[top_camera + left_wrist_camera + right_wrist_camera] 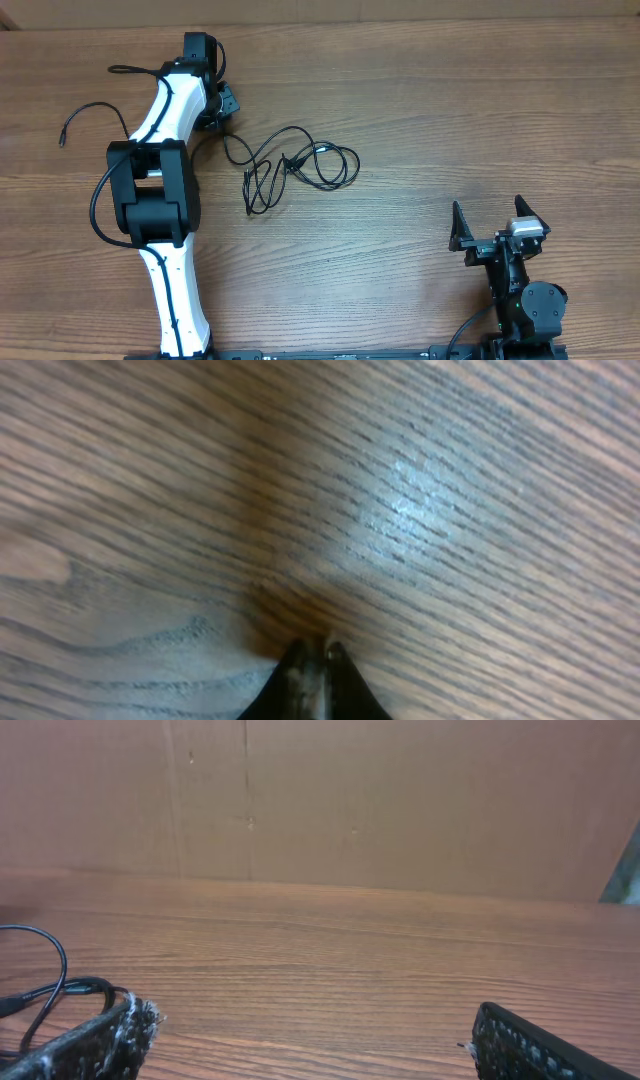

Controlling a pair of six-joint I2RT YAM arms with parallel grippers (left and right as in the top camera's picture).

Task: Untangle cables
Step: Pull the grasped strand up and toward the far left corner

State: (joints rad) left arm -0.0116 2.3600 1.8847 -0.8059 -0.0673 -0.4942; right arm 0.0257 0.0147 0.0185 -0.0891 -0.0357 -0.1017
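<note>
The right end effector (490, 215) sits nearest the base, fingers spread and empty (well apart from the work). Mid-counter (450, 120), the cables (300, 165) lie looped over one another in a small tangle, so most of the untangling looks left to do. One strand (95, 108) lies apart at far left. Beyond, the left end effector (312, 655) is pressed together, with no cord visible between its tips.

Black on brown

I am seeing black cables (300, 165) on a warm brown table (450, 110) streaked with darker grain. My left arm (165, 110) is showing white with black casings (my right gripper (310, 1012) is looking black, flecked white); the wall (400, 800) is showing plain tan.
</note>
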